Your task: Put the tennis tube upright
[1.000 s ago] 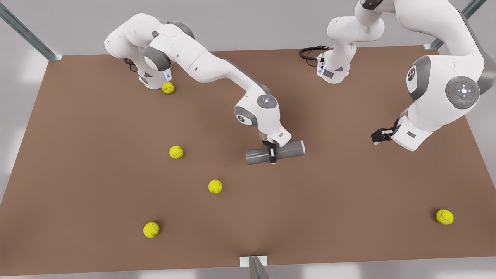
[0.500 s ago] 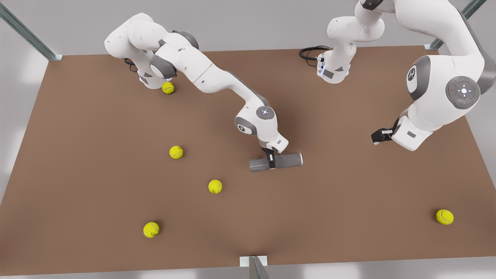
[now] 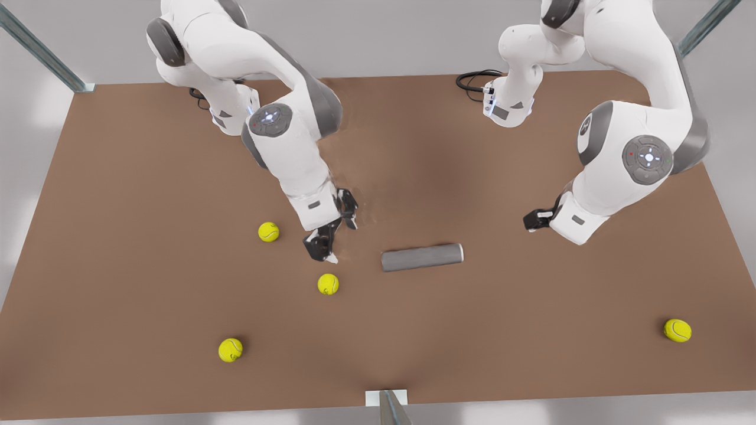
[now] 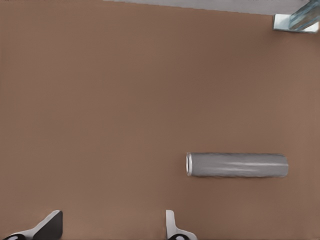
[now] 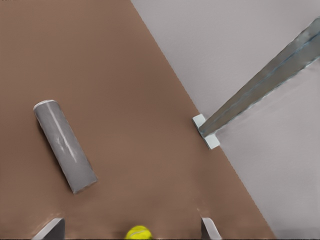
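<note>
The tennis tube (image 3: pixel 422 257) lies flat on the worktop (image 3: pixel 147 177), gripped by nothing. The right pincer (image 3: pixel 338 237) hangs wide open just off its plain end near a tennis ball (image 3: pixel 328 284), and the left pincer (image 3: pixel 533 219) waits, also spread wide, beyond its pale-rimmed end. The step in hand looks like lining up a grasp; the next move probably calls for closing across the tube near one end and tipping it onto its base.
</note>
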